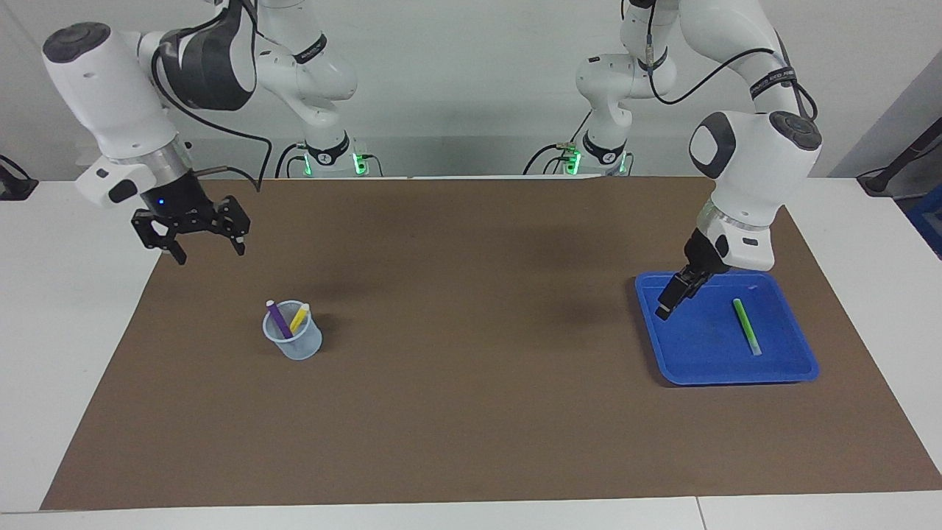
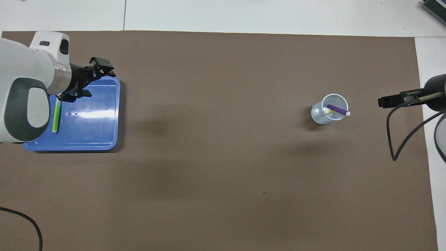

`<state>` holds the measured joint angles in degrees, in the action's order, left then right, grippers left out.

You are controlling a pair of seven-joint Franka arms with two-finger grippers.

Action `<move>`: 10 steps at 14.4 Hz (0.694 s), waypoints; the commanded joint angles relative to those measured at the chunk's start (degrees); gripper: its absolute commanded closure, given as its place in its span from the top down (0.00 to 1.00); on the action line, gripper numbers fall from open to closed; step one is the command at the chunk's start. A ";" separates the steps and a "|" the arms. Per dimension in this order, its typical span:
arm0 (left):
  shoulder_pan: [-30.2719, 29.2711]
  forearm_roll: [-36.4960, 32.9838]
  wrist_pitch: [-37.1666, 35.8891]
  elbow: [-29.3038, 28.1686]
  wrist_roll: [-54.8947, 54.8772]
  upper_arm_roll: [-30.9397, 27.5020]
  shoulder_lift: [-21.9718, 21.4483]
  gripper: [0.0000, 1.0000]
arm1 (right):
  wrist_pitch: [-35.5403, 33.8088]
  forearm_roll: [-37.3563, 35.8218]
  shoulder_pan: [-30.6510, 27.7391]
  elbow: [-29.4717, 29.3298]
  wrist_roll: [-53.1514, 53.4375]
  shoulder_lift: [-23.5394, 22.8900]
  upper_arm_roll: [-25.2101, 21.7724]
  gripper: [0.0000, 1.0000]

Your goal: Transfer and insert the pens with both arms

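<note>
1. Facing view: the translucent pale-blue plastic cup [image 1: 294, 340] on the brown paper mat [image 1: 471, 412] holds the purple pen [image 1: 278, 318] and yellow pen [image 1: 299, 319], leaning with whitish tips up.
2. Toward the left arm's end, the blue plastic tray [image 1: 780, 372] holds the bright green pen [image 1: 746, 325] flat, long axis toward the robots.
3. The left gripper [image 1: 671, 297] hangs over the tray, fingers apart, empty.
4. The right gripper [image 1: 207, 246], raised near the mat's edge, is spread wide, empty.

The translucent cup [image 1: 294, 340] stands on the brown mat [image 1: 471, 412] toward the right arm's end of the table, with the purple pen [image 1: 279, 319] and the yellow pen [image 1: 299, 318] leaning inside it, whitish tips up. The right gripper [image 1: 206, 249] hangs in the air off to the side of the cup, its fingers spread and empty. Well apart from the cup, toward the left arm's end, the blue tray [image 1: 798, 364] holds the green pen [image 1: 746, 326]; the left gripper [image 1: 664, 305] hangs over that tray's edge
</note>
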<state>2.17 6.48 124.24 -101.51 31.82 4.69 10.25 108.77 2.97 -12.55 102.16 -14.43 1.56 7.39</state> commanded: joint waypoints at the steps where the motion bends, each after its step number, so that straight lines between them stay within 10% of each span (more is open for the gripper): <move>1: -3.56 -1.73 -1.01 -1.41 -10.34 0.41 -1.72 1.00 | 0.21 -1.04 -0.55 1.73 1.06 0.73 0.70 1.00; 10: -11.48 -10.51 4.16 -2.11 -37.18 0.41 2.84 1.00 | -0.05 -1.21 0.95 2.43 1.60 0.90 0.70 1.00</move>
<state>-8.70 -0.67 125.99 -102.88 -3.61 4.58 11.69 108.51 2.97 -11.44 103.44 -14.08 1.76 7.86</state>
